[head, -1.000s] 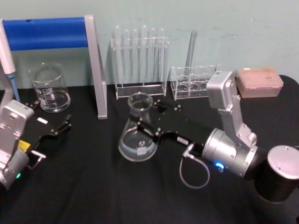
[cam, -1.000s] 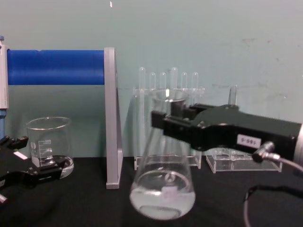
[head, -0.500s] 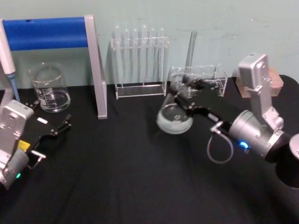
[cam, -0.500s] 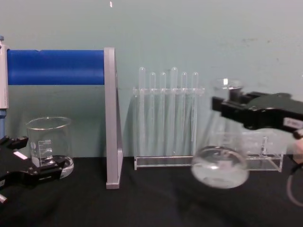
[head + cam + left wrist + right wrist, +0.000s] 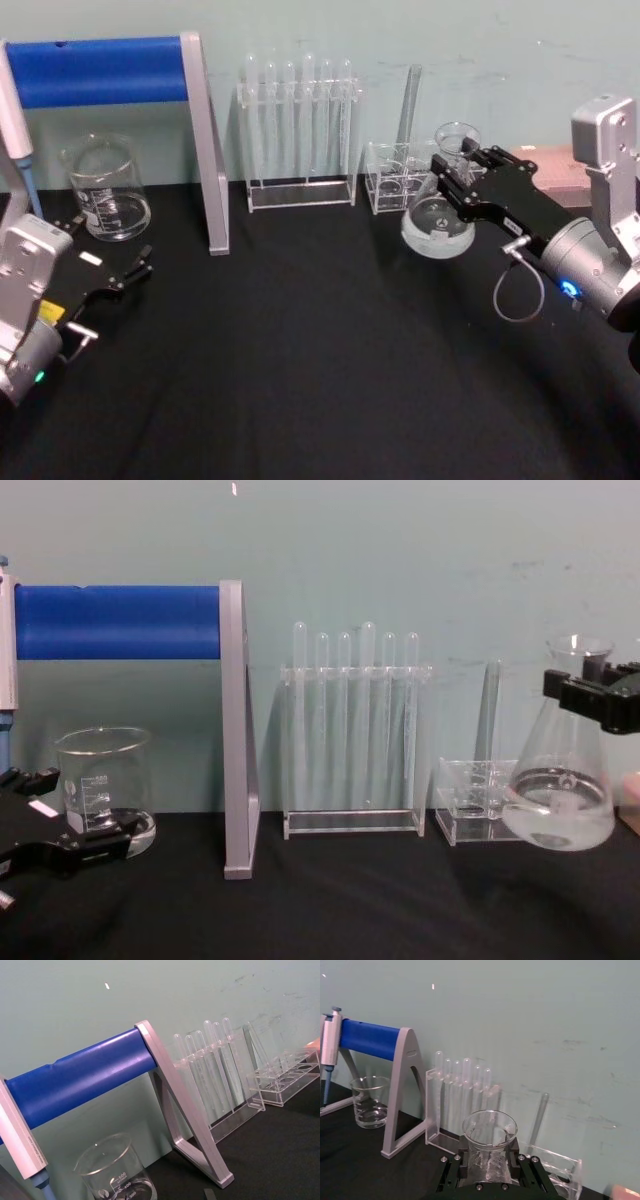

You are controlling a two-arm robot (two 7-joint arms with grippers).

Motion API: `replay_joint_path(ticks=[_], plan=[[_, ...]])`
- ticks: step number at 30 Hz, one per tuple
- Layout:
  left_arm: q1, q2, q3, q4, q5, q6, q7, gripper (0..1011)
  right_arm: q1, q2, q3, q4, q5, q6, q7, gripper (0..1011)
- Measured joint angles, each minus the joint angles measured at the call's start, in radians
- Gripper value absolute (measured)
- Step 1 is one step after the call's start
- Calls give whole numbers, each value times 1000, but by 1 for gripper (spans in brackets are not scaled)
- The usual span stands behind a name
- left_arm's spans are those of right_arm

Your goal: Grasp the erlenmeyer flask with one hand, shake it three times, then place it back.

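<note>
**Head view: flask aloft in the right tool, shake in hand**

The right tool (image 5: pixel 457 172) reaches in from the right side with its black jaws closed on the neck of the erlenmeyer flask (image 5: pixel 437 224), just under the flared rim. The right wrist view looks down on the same grip, with the flask's open mouth (image 5: pixel 489 1128) standing up between the two fingers. In the chest view the flask (image 5: pixel 560 802) hangs at the right edge. It looks close to upright, has a little clear liquid low in its body, and its base seems to be off the table (image 5: pixel 300 360).

Just behind the flask is a low clear rack (image 5: pixel 398 182) with one tall tube in it. Further left along the wall stand the test tube rack (image 5: pixel 298 135), the blue-barred stand (image 5: pixel 100 70) and a glass beaker (image 5: pixel 105 190). The left tool (image 5: pixel 110 244) is held still above the table near the beaker, its fingers apart and holding nothing.

My judgement is that the shaking step is in hand, since the flask is gripped and lifted but not yet set down. How many shakes are done cannot be told from here. The next move calls for a firm hold on the neck and swings kept clear of the low rack. The flask should then come down level onto bare table, with the jaws parting only once the base sits flat
</note>
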Motion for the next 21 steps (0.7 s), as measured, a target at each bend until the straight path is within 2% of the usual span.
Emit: replay_joint_path(ticks=[5,10,14,19,21], plan=[[0,0,0,0,0,0,0,1001,-4,-9,10,2,-8,5,1,447],[0,0,0,0,0,0,0,1001,-9,-24,-3,-10,-12,13,27,447],[0,0,0,0,0,0,0,1001,-12,-33,-26,-26,-11,19,52,447],[0,0,0,0,0,0,0,1001,-13,-47,-76,-51,0,21,94,447],[0,0,0,0,0,0,0,1001,-12,-48,-81,-54,1,22,97,447]])
